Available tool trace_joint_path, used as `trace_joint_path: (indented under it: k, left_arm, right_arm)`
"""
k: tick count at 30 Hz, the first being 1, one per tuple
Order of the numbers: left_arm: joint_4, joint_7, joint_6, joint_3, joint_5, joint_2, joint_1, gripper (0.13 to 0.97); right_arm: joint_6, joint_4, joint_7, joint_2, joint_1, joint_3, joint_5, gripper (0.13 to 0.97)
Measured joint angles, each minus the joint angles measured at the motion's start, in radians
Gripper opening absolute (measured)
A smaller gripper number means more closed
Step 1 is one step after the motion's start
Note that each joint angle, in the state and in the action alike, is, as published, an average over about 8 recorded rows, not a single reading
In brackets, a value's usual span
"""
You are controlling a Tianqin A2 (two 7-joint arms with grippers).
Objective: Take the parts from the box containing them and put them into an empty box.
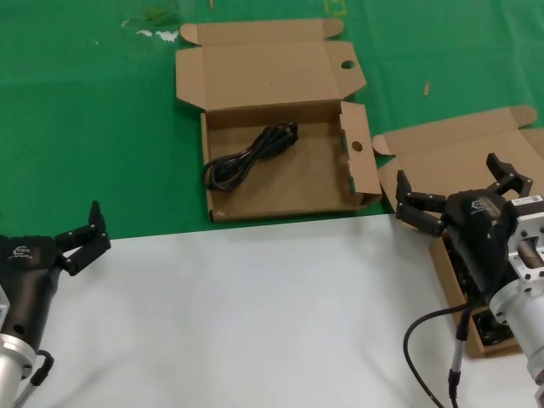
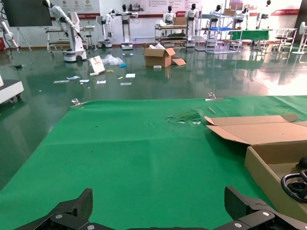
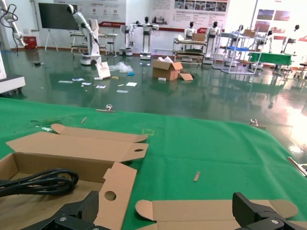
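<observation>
The wide shallow carton with round finger holes [image 1: 280, 208] lies open at the middle back and holds one looped black power cord [image 1: 251, 155]. The carton with the plain ear-flap lid [image 1: 459, 149] stands at the right. My right arm hides most of it, and dark cords [image 1: 491, 330] show in it beside the arm. My right gripper [image 1: 455, 183] is open and empty above this carton. My left gripper [image 1: 98, 229] is open and empty at the near left. In the right wrist view my gripper [image 3: 168, 208] is above the ear-flap lid [image 3: 211, 211], with the cord [image 3: 38, 182] off to one side.
A green mat [image 1: 85, 127] covers the back of the table and a white sheet [image 1: 255, 314] covers the front. A small scrap [image 1: 427, 87] and white flecks [image 1: 157, 34] lie on the mat. In the left wrist view the holed carton [image 2: 268, 158] and my open gripper [image 2: 158, 206] show.
</observation>
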State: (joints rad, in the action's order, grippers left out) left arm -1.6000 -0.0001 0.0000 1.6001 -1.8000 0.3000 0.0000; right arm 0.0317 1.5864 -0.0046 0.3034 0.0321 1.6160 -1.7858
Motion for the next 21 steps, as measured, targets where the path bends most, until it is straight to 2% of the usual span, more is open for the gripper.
trace_joint_path:
  k: [21]
  left_arm:
    - [0.000, 0.000, 0.000, 0.000, 0.000, 0.000, 0.000, 0.966]
  right_arm:
    - [0.000, 0.000, 0.000, 0.000, 0.000, 0.000, 0.000, 0.966]
